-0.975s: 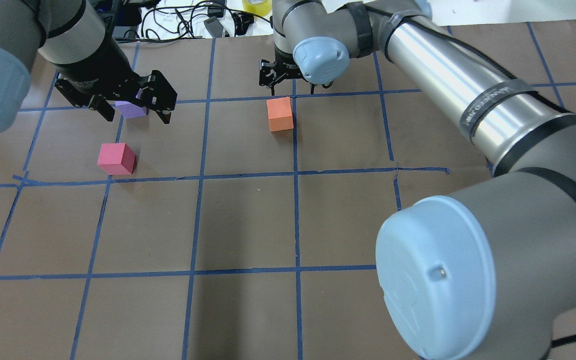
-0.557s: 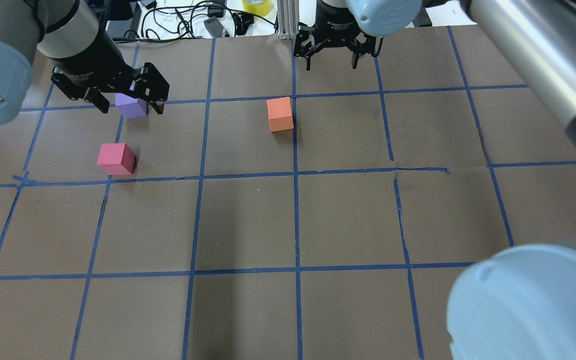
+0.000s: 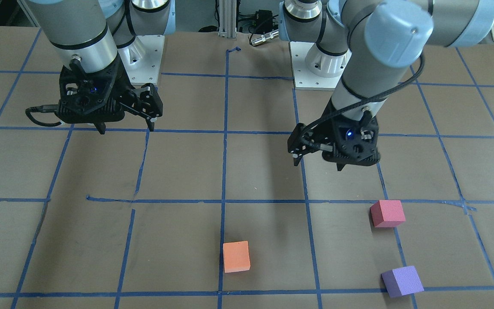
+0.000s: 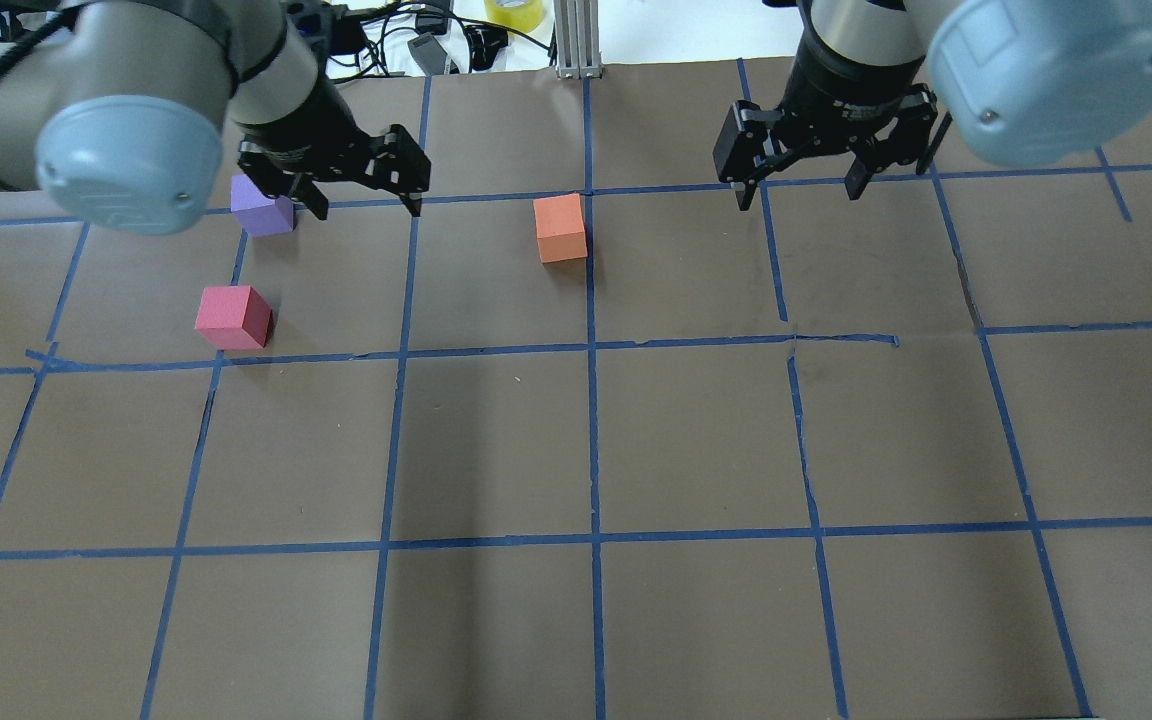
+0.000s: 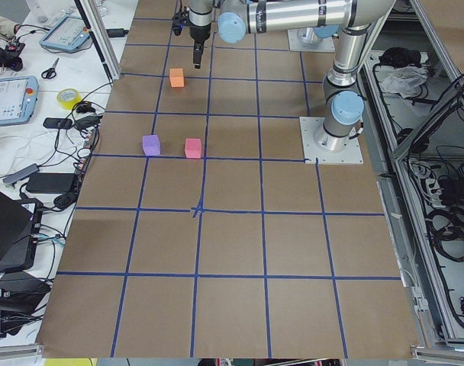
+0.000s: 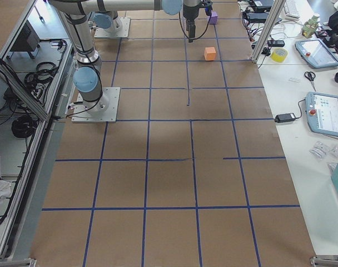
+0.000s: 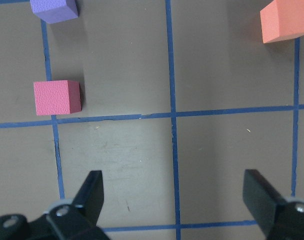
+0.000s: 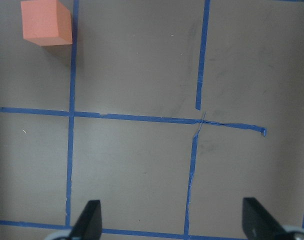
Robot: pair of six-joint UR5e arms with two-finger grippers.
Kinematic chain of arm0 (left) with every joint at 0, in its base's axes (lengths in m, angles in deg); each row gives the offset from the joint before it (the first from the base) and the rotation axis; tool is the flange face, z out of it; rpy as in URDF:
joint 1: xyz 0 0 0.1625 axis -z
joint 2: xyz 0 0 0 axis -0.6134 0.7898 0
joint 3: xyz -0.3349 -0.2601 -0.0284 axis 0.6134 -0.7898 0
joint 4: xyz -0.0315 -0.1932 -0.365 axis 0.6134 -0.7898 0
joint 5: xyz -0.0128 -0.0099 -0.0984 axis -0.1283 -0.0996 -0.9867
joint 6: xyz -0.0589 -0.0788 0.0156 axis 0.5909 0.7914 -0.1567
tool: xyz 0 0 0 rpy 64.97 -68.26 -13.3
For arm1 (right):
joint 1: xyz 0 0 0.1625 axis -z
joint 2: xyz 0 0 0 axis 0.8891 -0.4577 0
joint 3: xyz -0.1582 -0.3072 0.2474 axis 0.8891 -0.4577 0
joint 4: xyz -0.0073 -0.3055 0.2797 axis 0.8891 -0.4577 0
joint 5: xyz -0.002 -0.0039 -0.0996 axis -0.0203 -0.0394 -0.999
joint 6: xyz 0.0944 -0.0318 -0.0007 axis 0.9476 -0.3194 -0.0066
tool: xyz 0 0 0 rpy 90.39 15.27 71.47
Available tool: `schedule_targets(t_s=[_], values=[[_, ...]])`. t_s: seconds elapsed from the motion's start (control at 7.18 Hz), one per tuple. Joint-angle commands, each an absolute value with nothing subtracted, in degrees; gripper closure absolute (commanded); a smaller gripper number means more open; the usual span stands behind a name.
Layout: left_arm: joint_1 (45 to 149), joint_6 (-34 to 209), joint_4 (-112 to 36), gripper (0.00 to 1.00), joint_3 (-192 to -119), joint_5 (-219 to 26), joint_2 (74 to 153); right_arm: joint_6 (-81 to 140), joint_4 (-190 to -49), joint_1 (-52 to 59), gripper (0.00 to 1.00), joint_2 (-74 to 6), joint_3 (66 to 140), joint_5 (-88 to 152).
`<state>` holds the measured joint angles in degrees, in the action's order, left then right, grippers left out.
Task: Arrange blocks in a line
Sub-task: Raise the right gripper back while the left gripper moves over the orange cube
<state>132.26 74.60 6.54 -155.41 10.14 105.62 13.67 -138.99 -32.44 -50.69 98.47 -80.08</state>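
Note:
Three foam blocks lie apart on the brown paper: purple at far left, pinkish-red nearer, orange by the centre line. My left gripper is open and empty, hovering high above the table. Its wrist view shows the purple, pinkish-red and orange blocks below, ahead of its fingertips. My right gripper is open and empty, right of the orange block. In the front view the blocks are orange, pinkish-red and purple.
Blue tape lines divide the brown paper into squares. Cables and a yellow tape roll lie past the far edge. Tablets and tools sit on the side bench. The arm bases stand at the robot's side.
The left gripper, earlier high above the table, has moved right and a little lower. The right gripper has swung right, away from the orange block.

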Motion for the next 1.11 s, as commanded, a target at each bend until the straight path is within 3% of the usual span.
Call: schedule_targets(t_s=[0.0,0.14,0.28,0.56,0.98], values=[[138.4,82.4,15.7,0.0,-154.2,10.1,115.4,13.5,-141.8,-31.9,0.0,-52.5,100.6,-81.0],[139.9,84.7,17.9,0.0,-151.4,11.4,119.3,13.8,-142.0,-31.9,0.0,-52.7,100.5,-81.1],[141.0,86.6,19.5,0.11,-148.3,12.8,124.0,14.2,-142.1,-31.9,0.0,-52.8,100.3,-80.8],[143.2,92.4,19.5,0.0,-142.2,13.0,130.9,14.1,-142.2,-30.7,0.0,-52.6,98.8,-80.4],[143.7,95.1,19.5,0.0,-139.0,16.2,136.1,13.6,-141.9,-29.6,0.0,-52.7,98.4,-80.8]])
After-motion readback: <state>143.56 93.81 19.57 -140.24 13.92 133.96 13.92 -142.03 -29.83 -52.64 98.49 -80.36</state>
